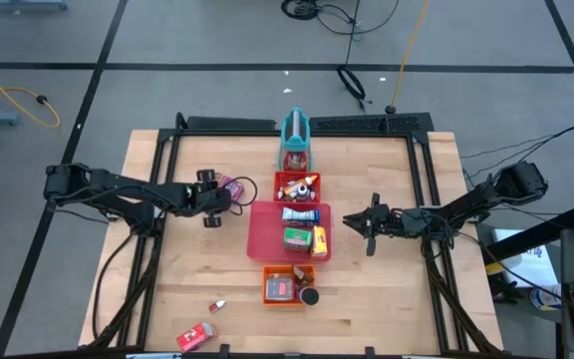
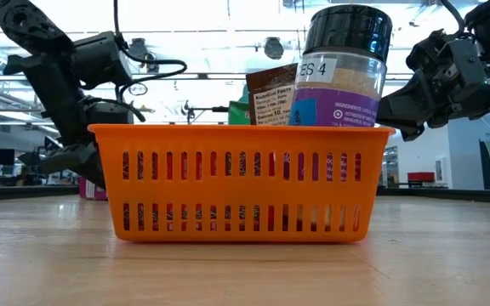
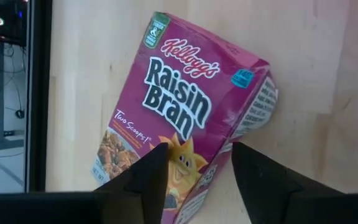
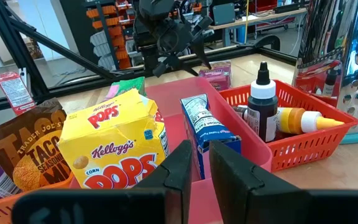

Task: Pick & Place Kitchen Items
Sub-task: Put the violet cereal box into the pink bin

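The pink-purple Raisin Bran box [image 3: 185,106] lies flat on the wood left of the red trays [image 1: 233,186]. My left gripper [image 3: 197,168] is open above the box's one end; one finger shows in front of its face. Whether it touches the box, I cannot tell. From the right wrist view the left gripper [image 4: 166,37] stands over that box [image 4: 215,70]. My right gripper [image 1: 349,220] is shut and empty, level beside the right wall of the big red tray [image 1: 257,234]. Ahead of it [image 4: 201,168] are the yellow Corn Pops box [image 4: 114,155] and the blue-white box [image 4: 207,127].
A small red basket [image 1: 297,185] holds tiny bottles [image 4: 263,106]. The orange basket [image 2: 241,183] holds a packet and a dark-lidded jar [image 2: 343,76]. The teal stand [image 1: 295,130] is at the far side. A red box [image 1: 195,337] and a small piece [image 1: 217,303] lie near-left.
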Controlling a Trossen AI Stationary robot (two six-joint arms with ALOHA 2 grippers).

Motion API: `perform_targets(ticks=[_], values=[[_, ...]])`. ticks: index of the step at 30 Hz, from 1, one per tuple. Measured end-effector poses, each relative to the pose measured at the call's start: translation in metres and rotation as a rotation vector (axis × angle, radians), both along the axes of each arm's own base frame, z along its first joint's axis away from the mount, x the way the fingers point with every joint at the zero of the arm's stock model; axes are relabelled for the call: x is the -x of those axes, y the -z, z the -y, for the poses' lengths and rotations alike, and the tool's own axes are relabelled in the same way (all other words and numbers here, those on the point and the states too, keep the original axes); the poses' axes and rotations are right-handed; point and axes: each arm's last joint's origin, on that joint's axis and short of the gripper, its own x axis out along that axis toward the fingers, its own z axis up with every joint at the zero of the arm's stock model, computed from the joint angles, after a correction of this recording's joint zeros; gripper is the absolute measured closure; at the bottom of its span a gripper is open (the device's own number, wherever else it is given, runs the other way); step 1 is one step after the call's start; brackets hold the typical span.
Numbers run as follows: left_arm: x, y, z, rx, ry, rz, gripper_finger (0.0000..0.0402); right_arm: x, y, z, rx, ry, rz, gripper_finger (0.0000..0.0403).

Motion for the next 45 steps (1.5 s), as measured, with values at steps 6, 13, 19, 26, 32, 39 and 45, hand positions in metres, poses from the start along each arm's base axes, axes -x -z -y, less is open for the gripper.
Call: perform_targets(ticks=[6, 13, 19, 26, 32, 39, 45], values=[[-0.001, 0.0, 0.0, 0.008, -0.036, 0.03, 0.0336, 0.0, 0.0, 0.0, 0.0, 0.0, 0.0, 0.0355], [-0.001, 0.0, 0.0, 0.037, -0.115, 0.085, 0.0396, 0.0, 0.0, 0.0, 0.0, 0.0, 0.0, 0.0355], [-0.001, -0.001, 0.0, 0.038, -0.158, 0.113, 0.04, 0.0, 0.0, 0.0, 0.0, 0.0, 0.0, 0.0355], [-0.006, -0.009, 0.005, 0.056, -0.143, 0.171, 0.0401, 0.0, 0.0, 0.0, 0.0, 0.0, 0.0, 0.0355], [-0.007, -0.035, 0.017, 0.153, -0.073, 0.341, 0.0401, 0.0, 0.0, 0.0, 0.0, 0.0, 0.0, 0.0355], [0.004, -0.061, 0.033, 0.263, 0.04, 0.504, 0.0401, 0.0, 0.0, 0.0, 0.0, 0.001, 0.001, 0.0355], [0.011, -0.079, 0.048, 0.306, 0.137, 0.625, 0.0401, 0.0, 0.0, 0.0, -0.001, 0.0, 0.002, 0.0355]])
